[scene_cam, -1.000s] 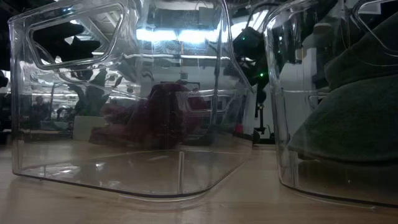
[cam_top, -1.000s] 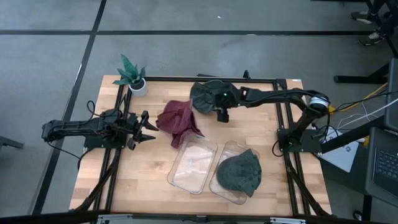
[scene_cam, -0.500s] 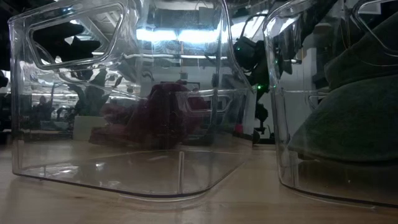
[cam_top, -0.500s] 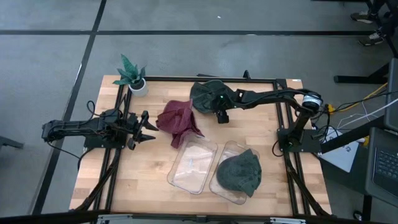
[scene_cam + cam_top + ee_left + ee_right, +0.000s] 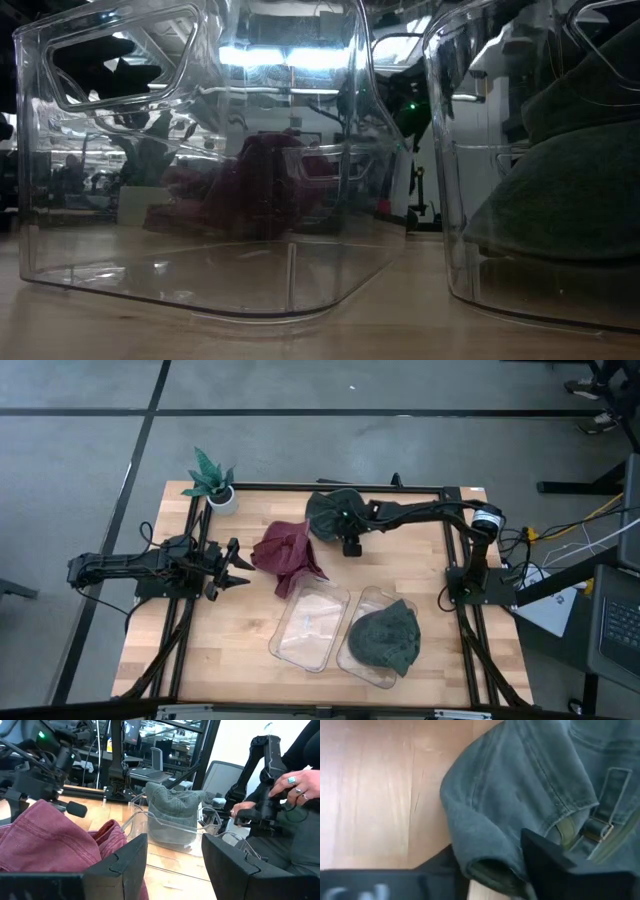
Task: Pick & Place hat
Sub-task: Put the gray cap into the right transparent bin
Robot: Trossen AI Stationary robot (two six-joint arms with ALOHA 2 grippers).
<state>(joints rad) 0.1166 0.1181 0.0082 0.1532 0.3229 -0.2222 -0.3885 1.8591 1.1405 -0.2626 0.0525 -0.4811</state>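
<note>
The right jaws (image 5: 495, 865) are closing around a folded edge of the green hat (image 5: 328, 510), which is lying at the counter's (image 5: 240, 630) far side; the fold is sitting between the two fingers. The left jaws (image 5: 240, 568) are resting spread just beside the red hat (image 5: 288, 550). Another green hat (image 5: 385, 635) is sitting in a clear bin (image 5: 352, 660), next to an empty bin (image 5: 308, 622).
</note>
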